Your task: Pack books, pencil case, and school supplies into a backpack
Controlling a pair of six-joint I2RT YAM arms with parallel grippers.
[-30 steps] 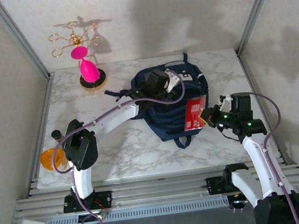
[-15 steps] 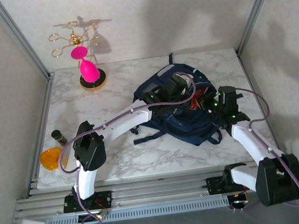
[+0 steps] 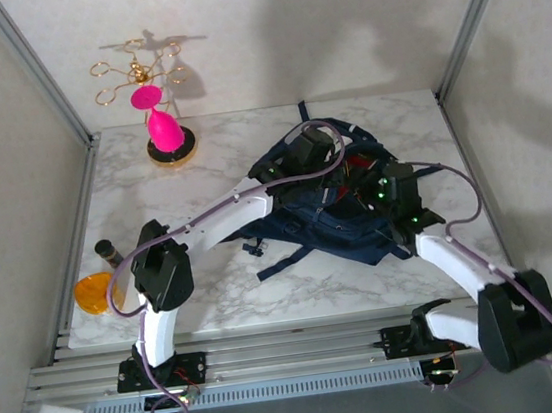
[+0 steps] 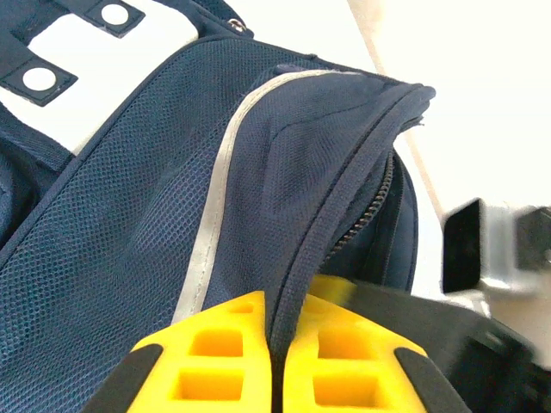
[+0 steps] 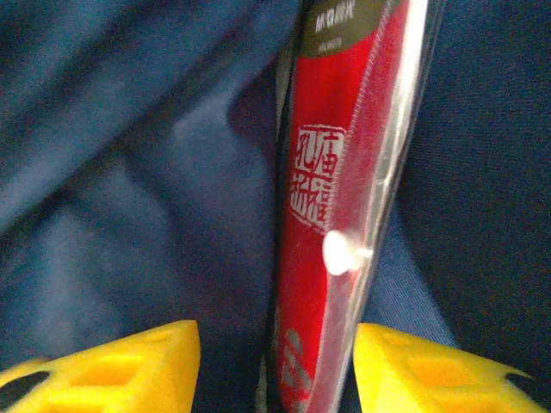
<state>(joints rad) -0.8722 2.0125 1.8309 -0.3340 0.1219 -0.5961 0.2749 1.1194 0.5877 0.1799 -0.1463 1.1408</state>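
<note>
the navy backpack (image 3: 331, 226) lay on the marble table (image 3: 220, 163), right of centre, w/ dark straps trailing toward the near edge. both arms reached in over it. the left gripper (image 4: 276, 348) was at the far upper part of the bag; in the left wrist view its yellow fingers (image 4: 219, 344) were pressed together, clamped on a raised fold of navy mesh fabric at the edge of the opening, the zip (image 4: 372, 205) running up just right of the fold and a grey trim stripe (image 4: 215, 215) just left. a white patch w/ round studs (image 4: 103, 47) showed at top left of that view. the right gripper (image 5: 275, 370) sat at the bag's right side, near the left one. in the right wrist view its jaws were apart, w/ the flat red box (image 5: 331, 215) standing on edge between them, white markings facing the cam, blue fabric on both sides of it; gaps showed btwn box and each pad, narrower on the right. the orange piece (image 3: 92, 292) lay at the table's near-left corner, well apart from the bag, w/ a small dark cylinder (image 3: 108, 252) just beyond it. a pink item on a gold wire stand (image 3: 164, 130) stood at the far left.
</note>
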